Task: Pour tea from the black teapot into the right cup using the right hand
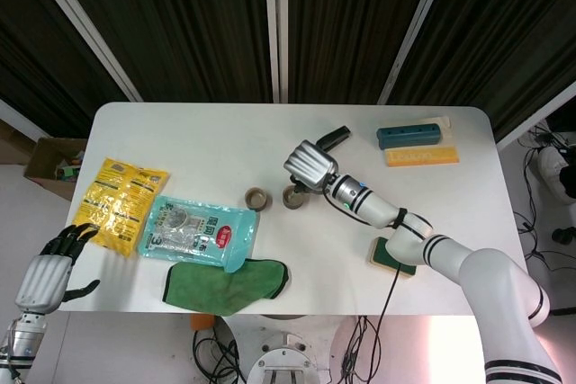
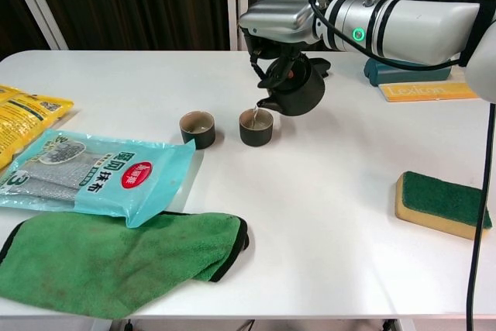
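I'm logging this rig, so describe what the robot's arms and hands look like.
The right arm is glossy white with black bands, a green indicator light and a black cable. Its right hand is silver metal. The left hand has a silver back and black fingers.

Matte black teapot (image 2: 294,91), fuzzy green cloth (image 2: 108,260)

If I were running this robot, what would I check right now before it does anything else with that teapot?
1. Right hand holds the black teapot from above: ok.
2. Spout over the right-hand dark cup: ok.
3. Tea stream landing in that cup: ok.
4. Cup's fill level: cannot tell.
5. Second dark cup beside it upright, clear of the spout: ok.
6. Left hand off the table's edge, away from the cups: ok.
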{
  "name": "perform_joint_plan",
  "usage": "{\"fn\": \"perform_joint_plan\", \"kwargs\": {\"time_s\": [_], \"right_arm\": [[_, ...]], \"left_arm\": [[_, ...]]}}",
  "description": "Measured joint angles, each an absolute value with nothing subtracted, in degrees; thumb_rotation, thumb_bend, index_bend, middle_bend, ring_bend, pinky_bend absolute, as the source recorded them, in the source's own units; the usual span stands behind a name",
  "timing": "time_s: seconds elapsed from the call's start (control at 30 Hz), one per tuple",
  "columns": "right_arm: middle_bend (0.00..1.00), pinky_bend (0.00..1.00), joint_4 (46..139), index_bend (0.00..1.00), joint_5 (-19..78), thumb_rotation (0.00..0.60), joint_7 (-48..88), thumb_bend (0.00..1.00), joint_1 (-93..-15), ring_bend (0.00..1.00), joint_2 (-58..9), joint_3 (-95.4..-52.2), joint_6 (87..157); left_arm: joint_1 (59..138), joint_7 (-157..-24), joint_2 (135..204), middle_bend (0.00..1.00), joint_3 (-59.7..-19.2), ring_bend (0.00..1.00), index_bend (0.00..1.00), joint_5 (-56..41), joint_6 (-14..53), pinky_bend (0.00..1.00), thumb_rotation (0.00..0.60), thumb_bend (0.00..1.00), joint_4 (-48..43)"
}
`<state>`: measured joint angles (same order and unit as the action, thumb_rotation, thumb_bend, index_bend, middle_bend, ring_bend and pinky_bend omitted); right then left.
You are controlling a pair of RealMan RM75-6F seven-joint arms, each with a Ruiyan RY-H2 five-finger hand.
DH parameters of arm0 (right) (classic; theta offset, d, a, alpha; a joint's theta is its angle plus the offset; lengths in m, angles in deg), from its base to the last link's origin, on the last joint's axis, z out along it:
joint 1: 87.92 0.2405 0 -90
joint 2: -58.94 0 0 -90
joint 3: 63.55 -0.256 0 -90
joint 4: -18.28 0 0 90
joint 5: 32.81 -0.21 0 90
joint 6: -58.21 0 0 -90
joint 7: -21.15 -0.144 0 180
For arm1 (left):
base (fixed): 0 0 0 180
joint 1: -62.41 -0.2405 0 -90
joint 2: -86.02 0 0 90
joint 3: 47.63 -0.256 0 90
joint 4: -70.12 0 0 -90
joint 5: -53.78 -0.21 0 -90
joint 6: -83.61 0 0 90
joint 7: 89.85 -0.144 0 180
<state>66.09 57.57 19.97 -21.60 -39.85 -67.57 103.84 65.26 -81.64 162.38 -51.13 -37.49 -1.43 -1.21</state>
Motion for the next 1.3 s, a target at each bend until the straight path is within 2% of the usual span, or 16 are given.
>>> {"fn": "perform_joint_plan", "kwargs": {"time_s": [1.3], "right_arm": [[1.00, 0.93, 67.62, 1.00, 56.37, 0.553, 24.57, 0.23, -21.14, 1.00, -39.50, -68.06, 102.04]], "left_arm": [[65.08, -80.68, 162.75, 0.09, -51.20, 0.07, 0.17, -37.31, -1.31, 0.23, 0.600, 0.13, -0.18]]}}
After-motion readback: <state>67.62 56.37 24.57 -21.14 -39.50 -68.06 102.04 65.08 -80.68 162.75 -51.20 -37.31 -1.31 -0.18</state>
